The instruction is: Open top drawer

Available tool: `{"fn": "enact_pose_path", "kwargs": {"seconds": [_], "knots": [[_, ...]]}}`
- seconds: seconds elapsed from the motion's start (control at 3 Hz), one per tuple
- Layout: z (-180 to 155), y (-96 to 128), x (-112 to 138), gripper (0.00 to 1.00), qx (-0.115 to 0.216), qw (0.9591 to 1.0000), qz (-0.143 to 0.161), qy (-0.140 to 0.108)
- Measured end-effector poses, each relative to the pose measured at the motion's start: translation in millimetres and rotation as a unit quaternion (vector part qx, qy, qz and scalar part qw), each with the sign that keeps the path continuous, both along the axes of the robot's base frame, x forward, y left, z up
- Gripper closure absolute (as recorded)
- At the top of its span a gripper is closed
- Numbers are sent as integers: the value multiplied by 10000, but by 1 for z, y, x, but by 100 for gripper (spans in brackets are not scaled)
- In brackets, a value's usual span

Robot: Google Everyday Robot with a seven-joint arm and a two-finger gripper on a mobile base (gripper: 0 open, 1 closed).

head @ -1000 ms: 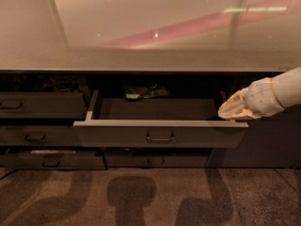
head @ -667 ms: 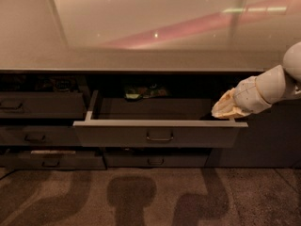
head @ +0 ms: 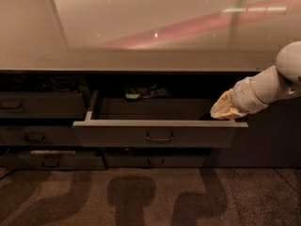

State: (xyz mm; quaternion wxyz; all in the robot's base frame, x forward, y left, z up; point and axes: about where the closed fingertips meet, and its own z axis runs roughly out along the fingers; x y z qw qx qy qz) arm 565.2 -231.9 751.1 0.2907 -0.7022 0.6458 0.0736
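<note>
The top drawer (head: 122, 134) is a wide dark grey drawer standing pulled out from under the counter, with a small loop handle (head: 159, 137) in the middle of its flat front. Its deep grey tray is open to view, and small items (head: 141, 92) lie at its back. My gripper (head: 225, 111) sits at the end of the white arm (head: 268, 86) coming in from the right, just above the drawer's right front corner and over the tray.
A pale glossy counter top (head: 141, 27) runs above the drawers. Narrower dark drawers (head: 37, 105) stand to the left, and more lie below (head: 155, 159). One at the lower left (head: 51, 159) is slightly out. Speckled carpet (head: 141, 197) covers the floor.
The arm has shifted a little, and the gripper has sunk slightly at the drawer's right corner. The drawer stays pulled out as before.
</note>
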Motion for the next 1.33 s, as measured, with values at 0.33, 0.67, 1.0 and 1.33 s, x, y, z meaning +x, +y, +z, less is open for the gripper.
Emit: {"fn": "enact_pose_path", "kwargs": {"seconds": [0.33,0.67,1.0,1.33], "knots": [[-1,3,23,100,-360,9989,-266,159],[-1,3,23,100,-360,9989,-266,159],[-24,-6,36,100,-308,9979,-356,435],[-58,-18,52,100,-272,9955,-458,781]]}}
